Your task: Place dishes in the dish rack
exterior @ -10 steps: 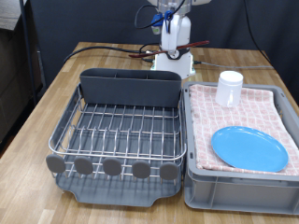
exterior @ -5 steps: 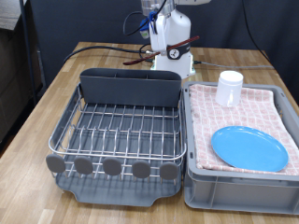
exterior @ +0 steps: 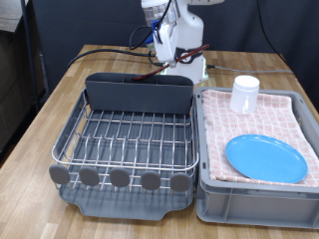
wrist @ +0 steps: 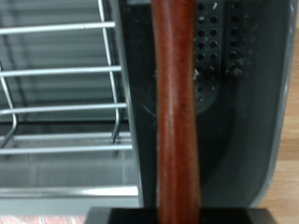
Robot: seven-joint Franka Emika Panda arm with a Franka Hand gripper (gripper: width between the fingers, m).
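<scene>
So from my remote seat: wooden table (exterior: 45, 124) fills most of the exterior view, dark floor beyond it at the exterior view's left, black and grey cables (exterior: 110, 50) trailing across the far end of the tabletop.

Biggest thing on it is the dish rack (exterior: 125, 139), silver wire grid over a dark grey tray, w/ the tall grey utensil caddy (exterior: 138, 92) along its far side. Nothing sitting on the wires. Touching or just beside it on the exterior view's right is the grey bin (exterior: 254, 194) lined w/ a pink checked towel (exterior: 274, 119). Light-blue plate (exterior: 265, 157) lies flat on the towel at the near end, white cup (exterior: 244, 94) stands upright at the far end, apart from the plate.

Arm is up at the exterior view's top, gripper (exterior: 162, 50) hanging just above the caddy. Wrist cam shows the wooden spoon (wrist: 177, 121) handle running straight along the fingers, w/ the caddy's perforated floor right behind it and rack wires off to one side. Fingers are pinched on the spoon.

No labels or writing I can read anywhere.
</scene>
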